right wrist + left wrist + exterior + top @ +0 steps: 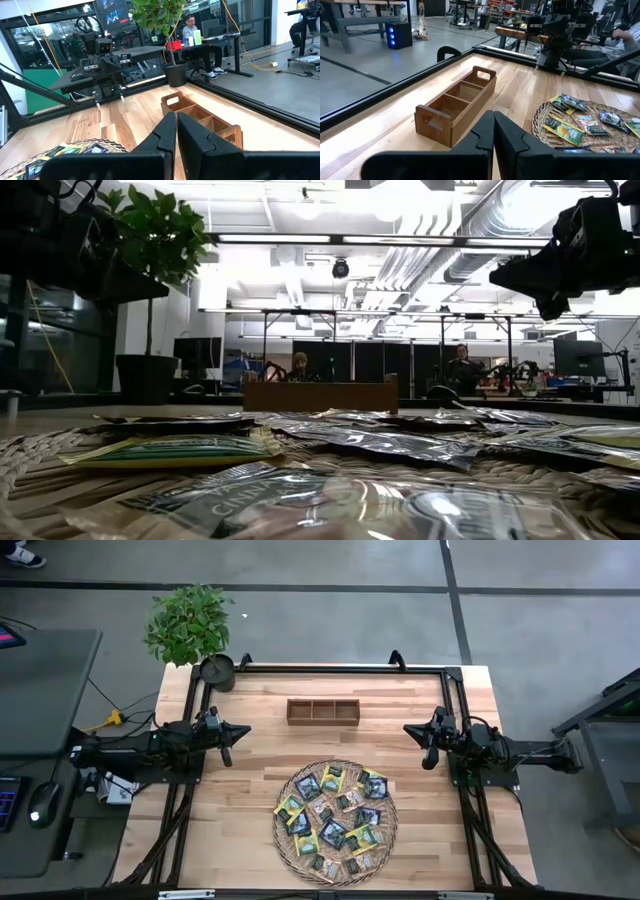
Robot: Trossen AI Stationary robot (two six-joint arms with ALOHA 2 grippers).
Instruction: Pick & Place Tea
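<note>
With both the left gripper (243, 730) and right gripper (410, 729) clenched empty above bare table, I'd open one wide before descending on a single edge tea sachet (373, 784) in the woven tray (282, 836).

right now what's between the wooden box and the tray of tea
Nothing: in the high view only bare table separates the wooden box from the woven tray of tea sachets.
</note>
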